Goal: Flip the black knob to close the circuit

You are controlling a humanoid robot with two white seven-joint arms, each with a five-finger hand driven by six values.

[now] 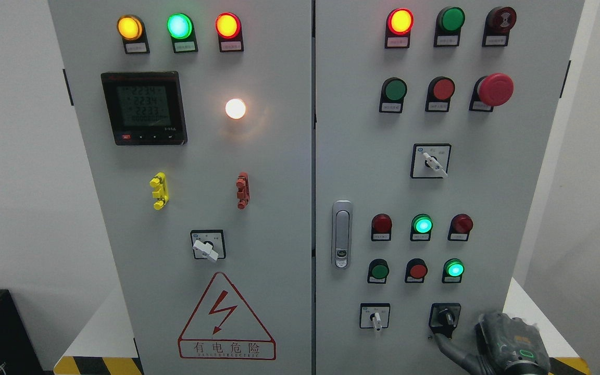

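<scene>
Bright, even light falls on the grey cabinet (279,208) — sharp focus, soft shadows under its fittings. The white lamp (235,109) on its left door blooms into a warm halo; the lit lamps along its top are overexposed — centres washed out.

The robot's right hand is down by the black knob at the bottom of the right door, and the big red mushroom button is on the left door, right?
Not quite. The head view shows the big red mushroom button on the right door, near its top. The rest holds: the right hand is by the black knob, low on that same door.
</scene>
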